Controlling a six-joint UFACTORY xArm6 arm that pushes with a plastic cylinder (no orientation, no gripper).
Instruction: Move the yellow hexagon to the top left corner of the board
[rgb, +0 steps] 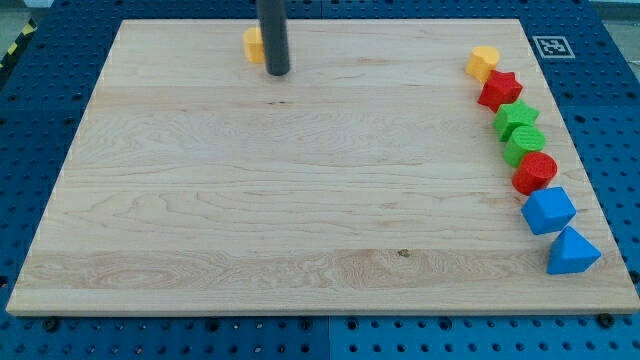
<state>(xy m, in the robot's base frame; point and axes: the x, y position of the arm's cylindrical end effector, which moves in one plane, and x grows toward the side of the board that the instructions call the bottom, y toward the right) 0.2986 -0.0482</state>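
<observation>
The yellow hexagon (254, 44) lies near the board's top edge, left of centre, partly hidden behind my dark rod. My tip (278, 73) rests on the board just right of and slightly below the hexagon, touching or nearly touching it. The wooden board (300, 200) fills most of the view; its top left corner lies at the view's upper left, some way left of the hexagon.
A row of blocks runs down the board's right edge: a yellow block (482, 62), red star (500, 90), green star (516, 118), green block (526, 144), red block (536, 172), blue block (548, 210), blue triangular block (572, 252). A marker tag (552, 46) sits off the board's top right.
</observation>
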